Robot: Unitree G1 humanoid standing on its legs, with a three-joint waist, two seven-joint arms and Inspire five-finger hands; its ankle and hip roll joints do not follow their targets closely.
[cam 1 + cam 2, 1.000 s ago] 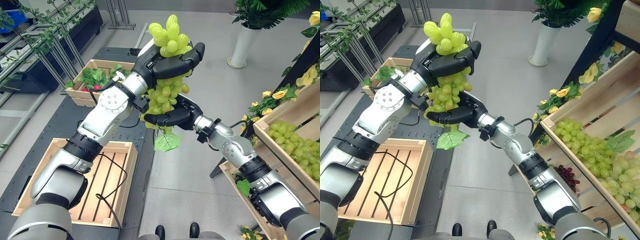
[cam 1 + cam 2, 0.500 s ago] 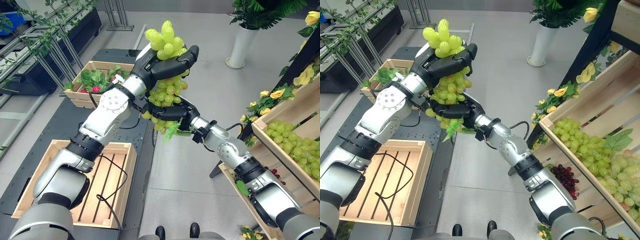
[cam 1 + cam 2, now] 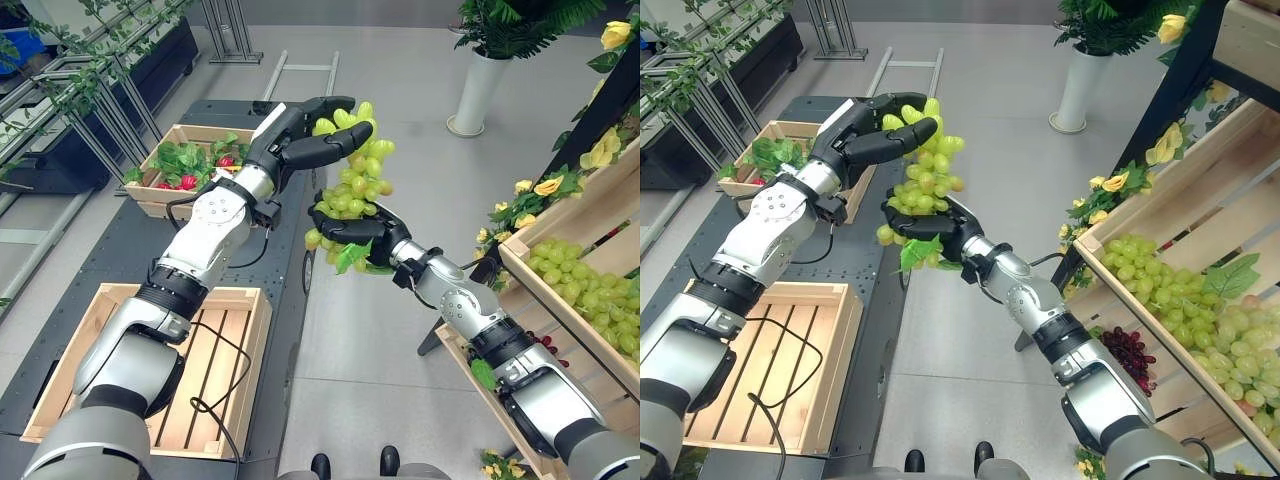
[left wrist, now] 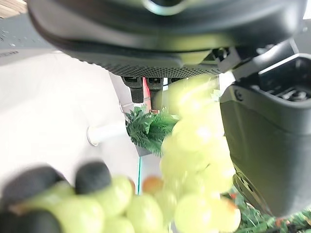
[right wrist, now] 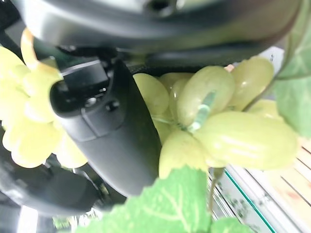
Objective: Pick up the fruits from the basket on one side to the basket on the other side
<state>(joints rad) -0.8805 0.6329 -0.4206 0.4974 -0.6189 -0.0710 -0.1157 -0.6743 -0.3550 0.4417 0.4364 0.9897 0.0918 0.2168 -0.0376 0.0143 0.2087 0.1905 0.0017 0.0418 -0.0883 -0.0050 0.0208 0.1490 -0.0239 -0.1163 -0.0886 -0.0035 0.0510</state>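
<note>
Glossy smooth grapes [image 3: 352, 185], matt black plastic right robot hand [image 3: 345, 228], bare-wood crate [image 3: 175, 365].

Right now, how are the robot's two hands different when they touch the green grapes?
The right hand is curled round the lower part of the grape bunch, holding it from below. The left hand sits at the bunch's top with its fingers stretched out, looser. The left hand is higher than the right hand. Both are dark and touch the same bunch.
</note>
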